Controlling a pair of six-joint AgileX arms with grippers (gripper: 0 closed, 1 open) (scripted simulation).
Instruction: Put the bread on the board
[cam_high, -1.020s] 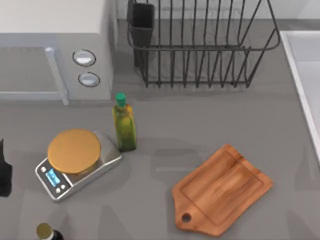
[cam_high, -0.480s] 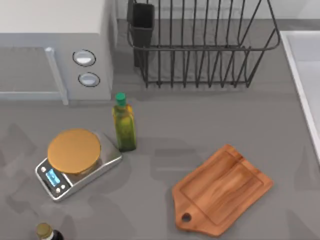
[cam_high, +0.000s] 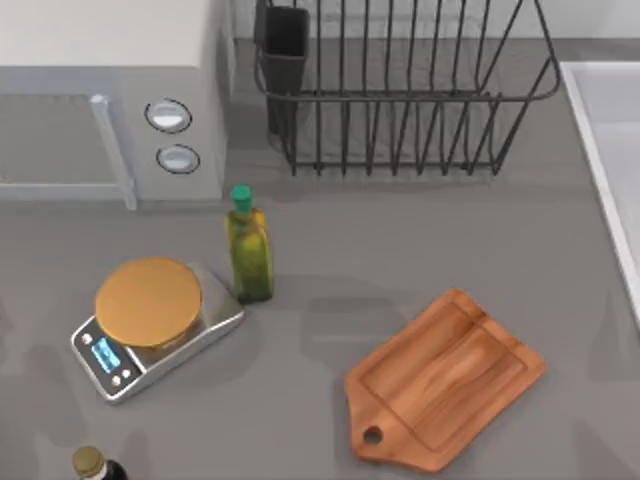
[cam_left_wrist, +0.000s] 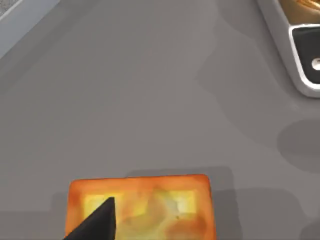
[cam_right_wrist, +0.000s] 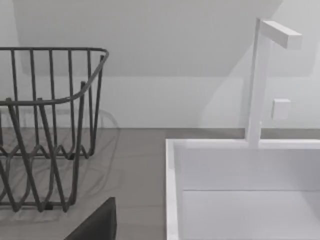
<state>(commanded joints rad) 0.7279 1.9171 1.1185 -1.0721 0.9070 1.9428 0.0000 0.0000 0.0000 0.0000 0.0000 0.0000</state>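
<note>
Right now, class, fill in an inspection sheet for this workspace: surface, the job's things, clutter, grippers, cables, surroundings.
Surface: grey table, flat.
Job's things: the bread lies flat on the table in the left wrist view, near a corner of the scale; the board lies bare at the top view's right, handle hole toward the near edge.
Clutter: scale with tan disc, oil bottle upright beside it, a second bottle's cap at the near edge.
Grippers: one dark fingertip of the left overlaps the bread in its wrist view; contact unclear.
Cables: nothing seen.
Surroundings: microwave, dish rack, sink, faucet.
</note>
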